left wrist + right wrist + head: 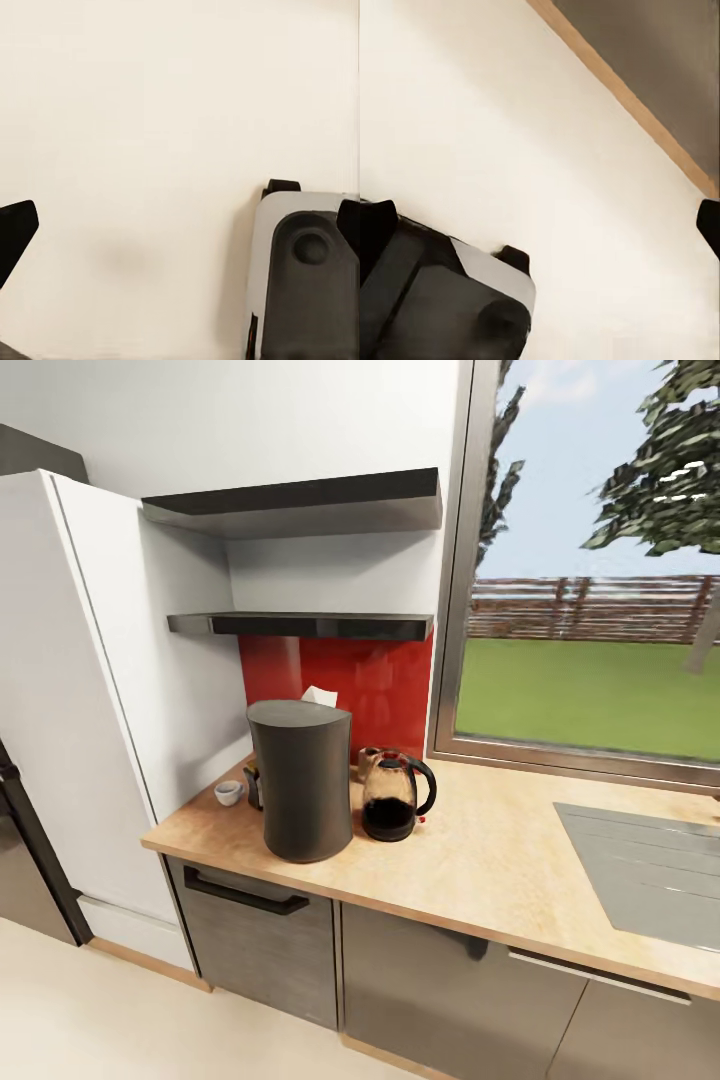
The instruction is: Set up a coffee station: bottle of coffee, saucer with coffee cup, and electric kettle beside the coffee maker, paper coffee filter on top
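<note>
Tan wood-look countertop [480, 860] holds one big dark-grey drum coffee maker [301, 780] near its front left edge, open worktop stretching right toward the steel sink [650, 870]. One clear-glass electric kettle [393, 796] stands just beside it. Behind: one tiny white coffee cup [229, 792], one cream paper coffee filter [320, 696], two black slab shelves [310, 625]. Left gripper [180, 232] and right gripper [540, 232] spread wide, empty, over cream floor [150, 112].

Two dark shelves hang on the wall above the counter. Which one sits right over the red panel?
The lower kitchen shelf, the thin glossy black slab. Its underside meets the top of the red backsplash; the upper shelf hangs higher against plain white wall.
</note>
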